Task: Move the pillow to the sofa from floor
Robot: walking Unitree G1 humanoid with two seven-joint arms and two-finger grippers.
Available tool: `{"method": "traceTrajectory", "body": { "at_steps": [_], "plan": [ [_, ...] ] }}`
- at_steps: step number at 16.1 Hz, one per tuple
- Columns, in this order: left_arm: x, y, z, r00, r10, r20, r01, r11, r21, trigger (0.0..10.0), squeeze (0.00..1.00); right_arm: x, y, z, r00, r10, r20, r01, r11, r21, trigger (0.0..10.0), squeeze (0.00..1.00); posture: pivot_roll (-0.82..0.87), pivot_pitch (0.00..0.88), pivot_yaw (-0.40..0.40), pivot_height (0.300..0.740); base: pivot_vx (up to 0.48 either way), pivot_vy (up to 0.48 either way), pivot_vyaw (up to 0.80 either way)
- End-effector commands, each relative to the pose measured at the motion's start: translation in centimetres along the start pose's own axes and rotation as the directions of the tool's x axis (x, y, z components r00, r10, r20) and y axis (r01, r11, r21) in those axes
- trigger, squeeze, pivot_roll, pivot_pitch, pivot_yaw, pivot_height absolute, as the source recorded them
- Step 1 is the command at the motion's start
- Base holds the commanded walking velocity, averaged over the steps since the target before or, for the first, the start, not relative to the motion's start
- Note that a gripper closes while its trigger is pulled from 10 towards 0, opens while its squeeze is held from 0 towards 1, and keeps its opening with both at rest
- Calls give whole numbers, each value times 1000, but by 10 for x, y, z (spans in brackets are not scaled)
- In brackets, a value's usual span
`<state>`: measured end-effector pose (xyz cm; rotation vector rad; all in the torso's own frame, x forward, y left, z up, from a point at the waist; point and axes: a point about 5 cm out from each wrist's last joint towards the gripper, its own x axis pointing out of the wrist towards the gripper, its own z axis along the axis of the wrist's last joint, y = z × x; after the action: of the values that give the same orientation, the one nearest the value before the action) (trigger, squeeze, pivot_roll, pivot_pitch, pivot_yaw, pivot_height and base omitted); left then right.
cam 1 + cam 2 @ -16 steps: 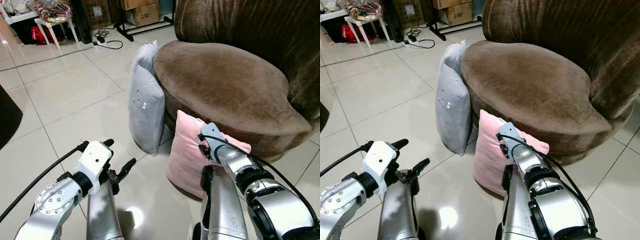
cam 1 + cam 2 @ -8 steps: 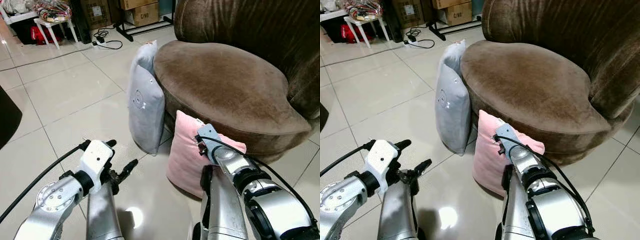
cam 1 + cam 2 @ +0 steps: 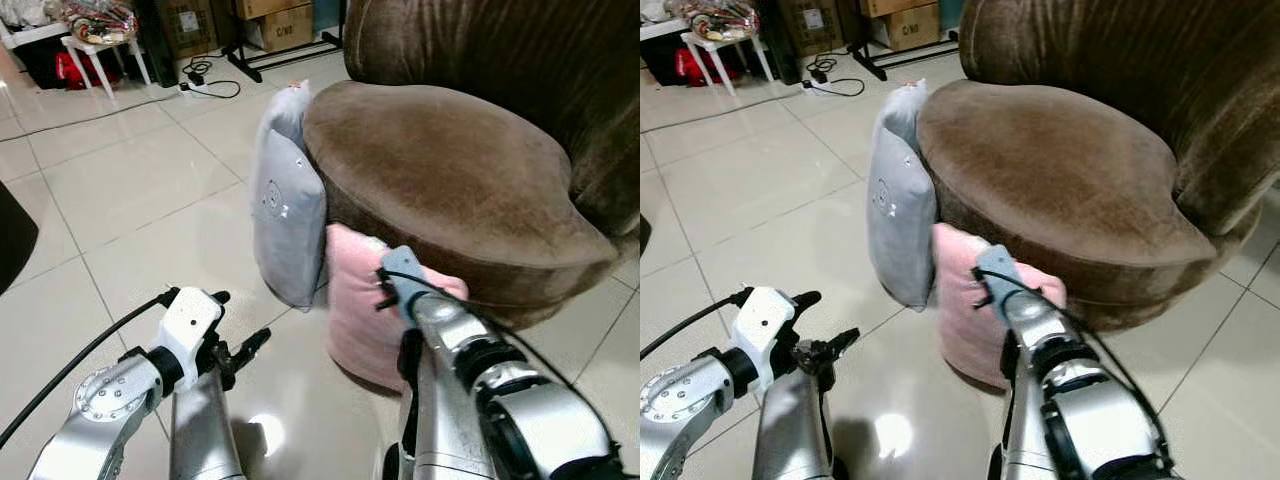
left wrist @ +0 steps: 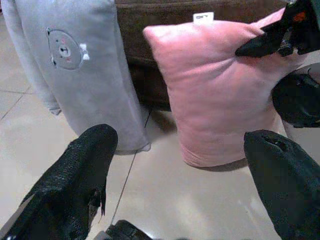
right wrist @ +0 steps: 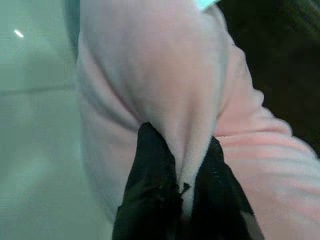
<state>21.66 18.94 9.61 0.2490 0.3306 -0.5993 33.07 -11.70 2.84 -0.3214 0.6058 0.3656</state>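
Two fingers of the right hand [image 5: 182,192] pinch a fold of the soft, light pink pillow [image 4: 220,90]; left hand [image 4: 185,165] spread, idle at seven o'clock.

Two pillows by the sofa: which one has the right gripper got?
The pink pillow: the right gripper pinches a fold of it. The grey pillow, with a bear patch, leans untouched beside it.

My camera looks down on a glossy tiled floor [image 3: 150,210]. A brown sofa [image 3: 450,170] stands on it; against its base lean a grey pillow [image 3: 288,215] and a pink pillow [image 3: 360,315], side by side, both upright on the tiles.
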Motion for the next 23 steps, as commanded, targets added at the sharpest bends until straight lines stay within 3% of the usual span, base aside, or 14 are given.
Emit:
{"method": "traceTrajectory", "body": {
  "at_steps": [1,4,7,9,10,11,12,14,15,16,18,21,22,23],
  "plan": [
    [0,5,0,1000,28,10,-28,1000,10,10000,0,0,8,1,999,42,32,-43,999,30,0,0,-75,0,-9,392,0,0,0],
    [3,10,3,992,109,60,-111,994,22,10000,0,-1,11,10,988,75,138,-87,993,80,0,0,-69,0,-25,392,0,0,0],
    [5,19,13,958,249,143,-256,966,35,10000,0,-14,0,40,914,67,399,-145,975,167,0,0,-75,0,-29,392,0,0,0],
    [2,26,21,916,352,194,-366,930,44,10000,0,-43,-20,71,797,-25,604,-150,960,237,0,0,-94,0,-16,392,0,0,0],
    [-3,29,24,891,404,208,-421,906,42,10000,0,-67,-29,91,710,-75,700,-170,947,274,0,0,-99,0,-14,392,0,0,0],
    [-6,30,27,878,425,222,-445,895,44,10000,0,-82,-39,101,673,-132,728,-158,936,316,10000,0,-100,0,-14,392,0,0,0],
    [-8,31,31,866,441,237,-463,885,42,10000,0,-93,-48,111,641,-169,748,-151,928,339,10000,0,-101,0,-14,392,0,0,0],
    [-5,36,48,834,463,300,-494,869,31,10000,0,-130,-80,150,486,-347,802,-51,905,422,10000,0,-142,0,14,402,0,0,0],
    [-2,37,53,833,456,315,-490,871,32,10000,0,-139,-84,160,449,-370,813,-45,900,434,10000,0,-142,0,14,407,0,0,0],
    [3,42,67,823,449,348,-494,868,46,10000,0,-166,-93,186,358,-424,832,-40,883,467,10000,0,-144,0,13,422,0,0,0],
    [3,48,74,812,465,354,-515,855,58,10000,0,-185,-101,203,302,-488,819,-32,853,521,10000,0,-163,0,17,442,0,0,0],
    [5,49,77,802,475,363,-525,850,48,10000,0,-192,-104,215,284,-523,804,-10,836,548,10000,0,-163,0,5,472,0,0,0],
    [6,48,77,802,474,362,-524,851,46,10000,0,-189,-101,215,305,-504,808,-3,848,530,10000,0,-159,0,2,477,0,0,0],
    [7,45,77,804,473,360,-521,853,44,10000,0,-177,-92,211,374,-457,807,29,875,482,10000,0,-154,0,-2,487,0,0,0]
  ]
}}
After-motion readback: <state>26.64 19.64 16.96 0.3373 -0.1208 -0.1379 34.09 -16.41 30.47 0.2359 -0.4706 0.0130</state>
